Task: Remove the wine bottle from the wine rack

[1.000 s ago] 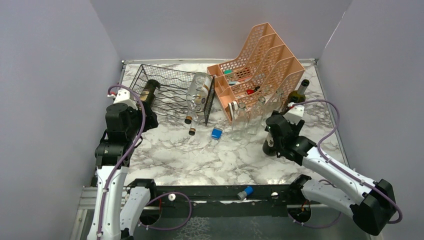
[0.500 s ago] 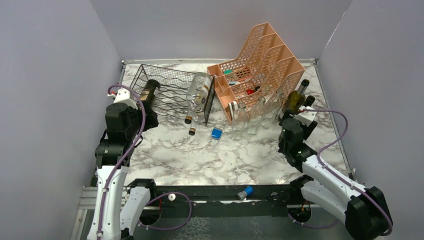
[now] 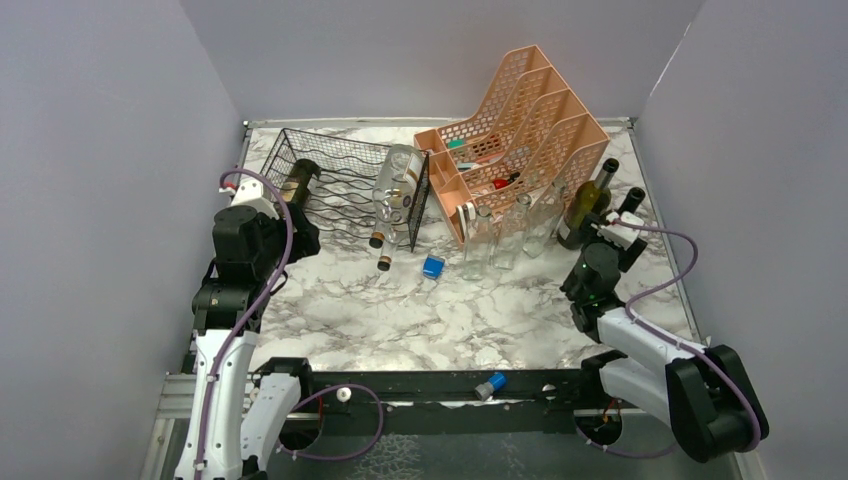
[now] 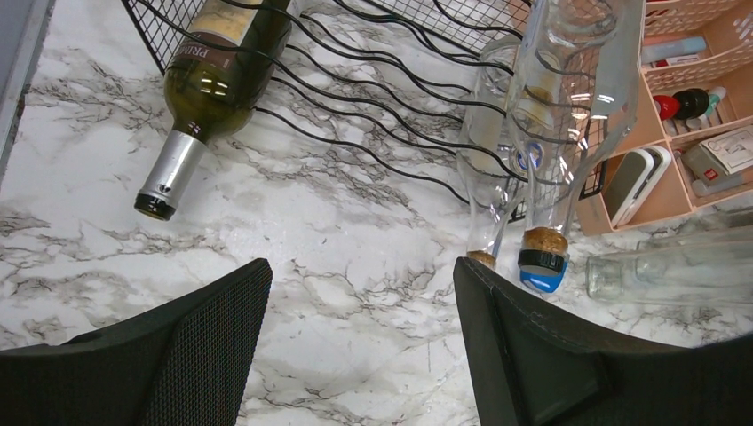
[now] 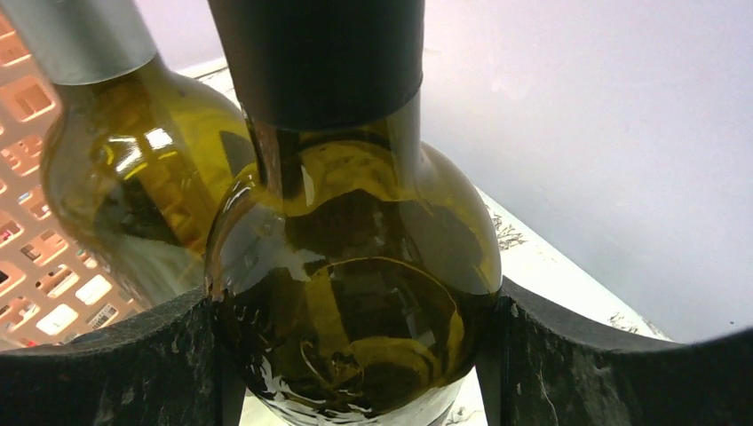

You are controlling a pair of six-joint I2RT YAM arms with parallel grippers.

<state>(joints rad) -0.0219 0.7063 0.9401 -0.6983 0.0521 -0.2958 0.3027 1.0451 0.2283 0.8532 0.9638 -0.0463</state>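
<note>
So right claw [image 5: 355, 359] is clamped on a green wine bottle [image 5: 355, 275], left claw [image 4: 360, 288] hangs open near the wine rack [image 3: 335, 185].

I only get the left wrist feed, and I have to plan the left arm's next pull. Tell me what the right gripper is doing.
Observer: The right gripper is closed on a dark green bottle with a black capsule.
Operator: Say where.
Observer: At the table's right side, beside a second green bottle next to the peach organizer.
Operator: Report anything at the near edge.
Observer: A small blue-tipped object lies on the black rail there.
</note>
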